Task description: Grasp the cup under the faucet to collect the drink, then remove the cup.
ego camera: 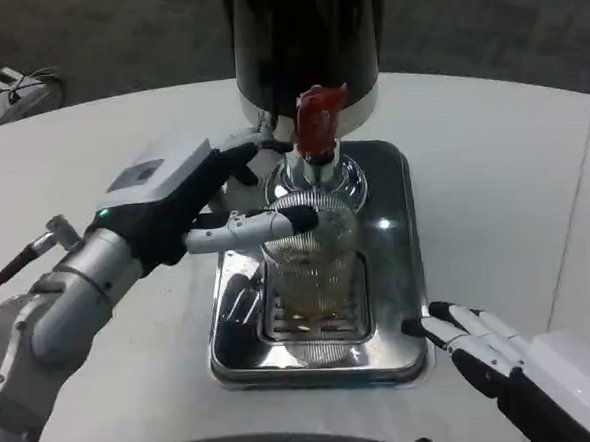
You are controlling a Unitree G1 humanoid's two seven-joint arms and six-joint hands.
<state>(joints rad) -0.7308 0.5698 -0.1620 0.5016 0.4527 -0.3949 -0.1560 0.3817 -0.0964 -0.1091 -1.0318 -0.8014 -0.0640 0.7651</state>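
Note:
My left hand [189, 202] is opening beside a clear ribbed plastic cup [312, 245], fingers spread near its upper part. The cup stands on the steel drip tray [394, 275], a little in front of and below the faucet with its red lever [319, 119] on the black dispenser [304, 40]. A little amber drink shows low in the cup. My right hand [483, 350] lies at the tray's front right corner with fingers stretched out, holding nothing.
The tray's slotted grate [316, 315] lies under the cup. White table [492, 169] spreads on both sides. Cables and a white device [6, 88] sit at the far left edge.

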